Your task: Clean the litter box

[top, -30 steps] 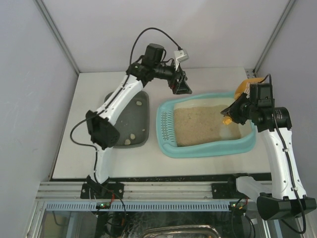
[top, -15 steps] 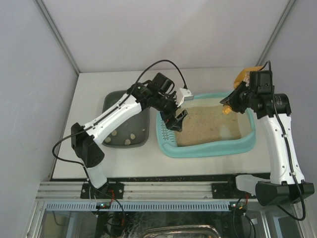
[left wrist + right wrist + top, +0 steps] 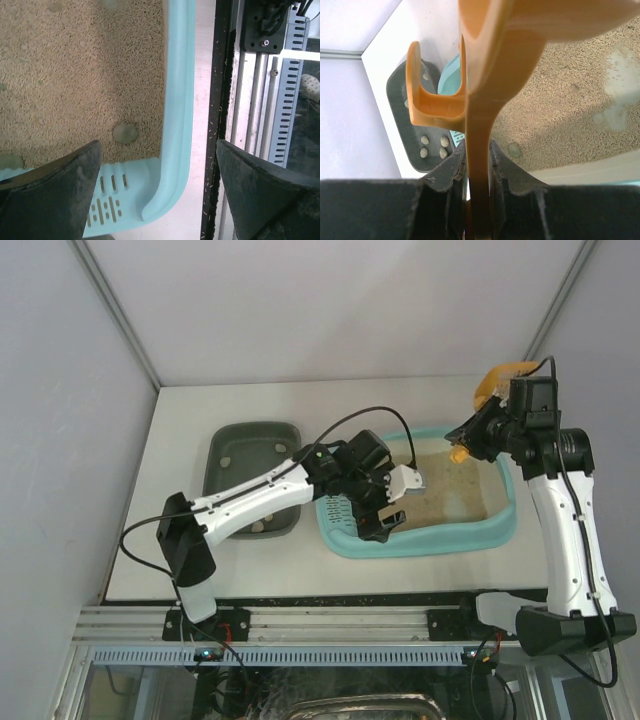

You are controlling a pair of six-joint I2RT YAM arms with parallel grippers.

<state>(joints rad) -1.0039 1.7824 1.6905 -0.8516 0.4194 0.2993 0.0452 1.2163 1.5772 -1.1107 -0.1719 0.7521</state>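
Left gripper spread wide above the near rim of the litter box [image 3: 430,540], right gripper [image 3: 465,443] pinching an orange scoop [image 3: 485,60].
The box lies right of the dark tray [image 3: 225,445] on the white table [image 3: 330,400], pale walls [image 3: 300,300] around; the left arm [image 3: 260,495] has swung in from the far tray side.

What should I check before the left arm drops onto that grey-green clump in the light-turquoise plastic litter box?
1. Left gripper open: ok.
2. Round grey-green clump centred between fingers: not ok; it sits near one finger, and the turquoise litter box rim is centred instead.
3. Right gripper shut on orange plastic scoop: ok.
4. Scoop away from left arm: ok.
5. Gripper height above litter: cannot tell.
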